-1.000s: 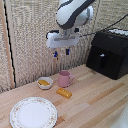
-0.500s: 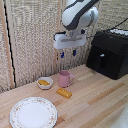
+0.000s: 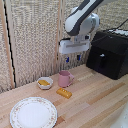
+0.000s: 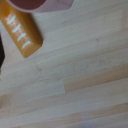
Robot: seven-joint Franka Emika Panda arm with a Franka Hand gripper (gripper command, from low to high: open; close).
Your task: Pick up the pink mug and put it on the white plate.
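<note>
The gripper (image 3: 72, 59) hangs in the air above the table (image 3: 95, 100), its two short blue-tipped fingers (image 3: 67, 59) pointing down, spread apart with open space between them and nothing held. It sits at the end of a white and grey arm (image 3: 80, 22) that reaches in from the upper part of the exterior view.

Just below the fingers, and clear of them, the mug (image 3: 64, 78) stands upright on the wood. It is small and pink, with a smooth rounded body and one handle turned toward the exterior view's right; its inside cannot be made out from here. In the wrist view only a pink sliver of it shows at the picture's edge (image 4: 42, 4).

Just beside the mug, toward the exterior view's left, is a small white bowl (image 3: 45, 83) holding something orange-yellow. In front of the mug lies an orange block (image 3: 63, 92), flat on the table; the wrist view shows pale markings on it (image 4: 21, 31), too blurred to read.

The platter (image 3: 33, 112) lies well apart from the mug, near the front toward the exterior view's left, round and white with a faint floral rim. A black box-shaped appliance (image 3: 107, 52) stands at the exterior view's right.
</note>
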